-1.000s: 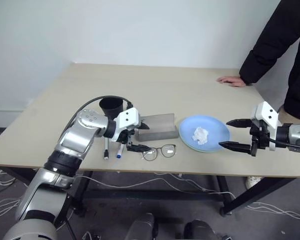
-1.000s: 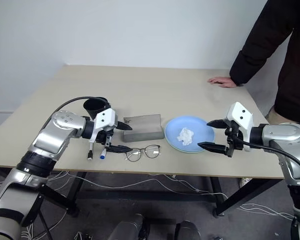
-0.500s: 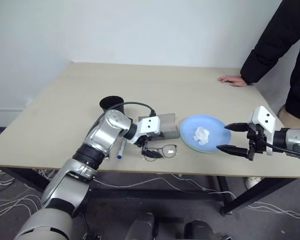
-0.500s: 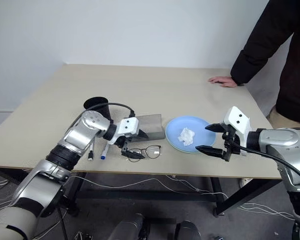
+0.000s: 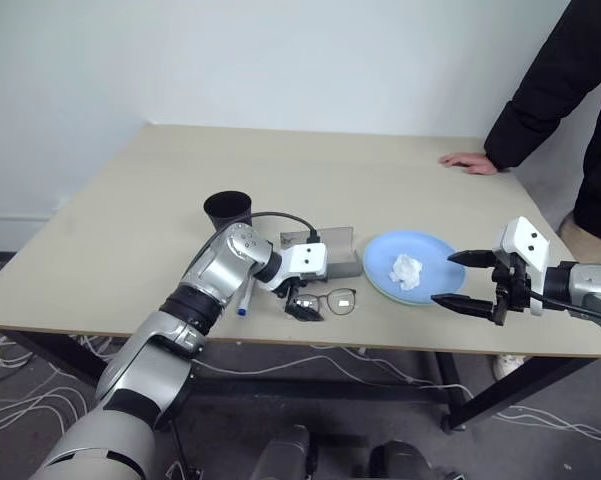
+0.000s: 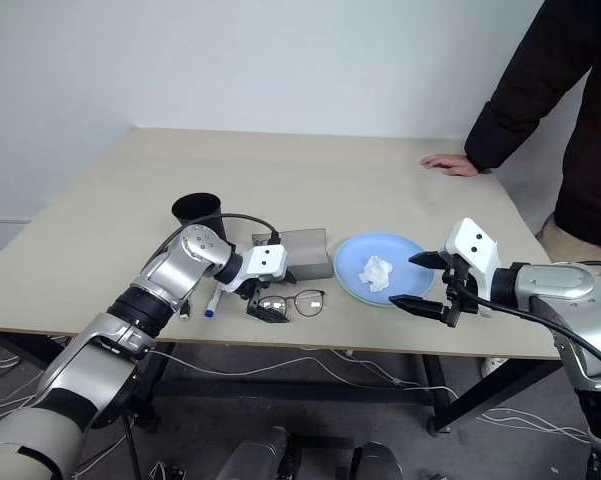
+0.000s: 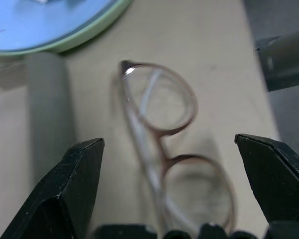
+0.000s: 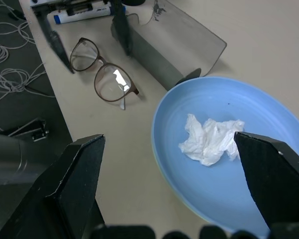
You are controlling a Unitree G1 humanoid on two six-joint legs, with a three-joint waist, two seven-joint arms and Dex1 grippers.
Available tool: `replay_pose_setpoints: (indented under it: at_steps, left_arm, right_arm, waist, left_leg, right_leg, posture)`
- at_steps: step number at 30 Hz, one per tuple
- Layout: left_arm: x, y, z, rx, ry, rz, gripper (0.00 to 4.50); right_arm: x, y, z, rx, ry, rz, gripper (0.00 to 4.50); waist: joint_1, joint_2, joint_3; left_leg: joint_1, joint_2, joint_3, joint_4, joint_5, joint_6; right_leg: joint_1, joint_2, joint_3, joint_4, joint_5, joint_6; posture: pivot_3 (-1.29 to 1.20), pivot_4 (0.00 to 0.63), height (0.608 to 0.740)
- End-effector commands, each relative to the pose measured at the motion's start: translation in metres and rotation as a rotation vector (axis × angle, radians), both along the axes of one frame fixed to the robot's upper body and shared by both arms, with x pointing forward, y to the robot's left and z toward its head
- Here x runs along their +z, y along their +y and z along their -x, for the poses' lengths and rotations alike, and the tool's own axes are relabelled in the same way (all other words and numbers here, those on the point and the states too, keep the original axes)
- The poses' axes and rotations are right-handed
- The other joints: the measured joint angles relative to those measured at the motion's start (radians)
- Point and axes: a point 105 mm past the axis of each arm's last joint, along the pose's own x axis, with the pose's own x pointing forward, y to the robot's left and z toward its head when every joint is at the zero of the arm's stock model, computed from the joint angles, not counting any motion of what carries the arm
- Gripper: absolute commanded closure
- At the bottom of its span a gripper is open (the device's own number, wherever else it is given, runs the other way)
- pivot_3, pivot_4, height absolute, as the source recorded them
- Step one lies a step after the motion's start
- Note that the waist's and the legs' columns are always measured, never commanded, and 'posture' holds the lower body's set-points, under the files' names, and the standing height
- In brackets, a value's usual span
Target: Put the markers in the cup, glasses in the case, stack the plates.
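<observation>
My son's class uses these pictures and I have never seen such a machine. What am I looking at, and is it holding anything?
It is a humanoid robot with two arms. Two pictures come from cameras in its head, two from its wrists. On the table lie glasses, an open grey case, a black cup, a marker and a blue plate on a green one, with a tissue on top. The left gripper hangs open over the glasses; the right gripper waits open beside the plates. Neither holds anything. A person's hand rests on the far edge.
</observation>
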Motion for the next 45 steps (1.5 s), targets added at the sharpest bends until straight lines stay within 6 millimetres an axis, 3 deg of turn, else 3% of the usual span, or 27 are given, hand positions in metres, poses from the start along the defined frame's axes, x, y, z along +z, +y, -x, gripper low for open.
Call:
replay_pose_setpoints:
  at_steps: [1,9,12,19,41,45]
  left_arm:
    - [0.012,-0.006,-0.004,-0.016,-0.042,0.016,0.00]
    - [0.010,-0.005,-0.004,-0.004,-0.022,0.004,0.00]
    - [0.008,-0.005,-0.004,-0.001,-0.013,-0.008,0.59]
    - [0.006,-0.009,-0.001,-0.015,-0.010,-0.013,2.78]
    - [0.001,-0.013,0.003,-0.019,0.022,-0.029,2.78]
    - [-0.002,-0.013,0.005,-0.027,0.028,-0.036,3.66]
  right_arm:
    - [0.011,0.005,-0.001,0.013,-0.054,-0.016,0.02]
    - [0.010,0.007,-0.002,0.016,-0.054,-0.021,0.02]
    - [0.009,0.007,-0.002,0.016,-0.053,-0.021,0.00]
    - [0.008,0.007,-0.002,0.016,-0.051,-0.020,0.00]
    - [0.007,0.006,-0.005,-0.003,-0.061,-0.013,0.00]
    - [0.007,0.007,-0.005,-0.001,-0.062,-0.012,0.00]
  waist:
    - [-0.001,0.000,0.000]
    - [-0.001,0.000,0.000]
    - [-0.001,0.000,0.000]
    - [-0.001,0.000,0.000]
    - [-0.001,0.000,0.000]
    - [-0.001,0.000,0.000]
  left_leg:
    - [0.000,0.000,0.000,0.000,0.000,0.000]
    - [0.000,0.000,0.000,0.001,0.000,0.000]
    - [0.000,0.000,0.000,0.001,0.000,0.000]
    - [0.000,0.000,0.000,0.002,0.000,0.001]
    - [0.000,0.000,0.000,0.005,-0.001,0.002]
    - [0.000,0.000,0.000,0.005,-0.001,0.002]
  right_leg:
    - [0.000,0.000,0.000,0.000,0.000,0.000]
    - [0.000,0.000,0.000,0.000,0.000,0.000]
    - [0.000,0.000,0.000,0.000,0.000,0.000]
    - [0.001,0.000,0.000,0.000,0.000,0.000]
    - [0.002,0.000,0.000,0.001,0.000,0.001]
    - [0.002,0.000,0.000,0.001,0.000,0.001]
  posture:
    - [0.00,0.000,0.701]
    - [0.00,0.000,0.701]
    - [0.00,0.000,0.701]
    - [0.00,0.000,0.701]
    - [0.00,0.000,0.701]
    - [0.00,0.000,0.701]
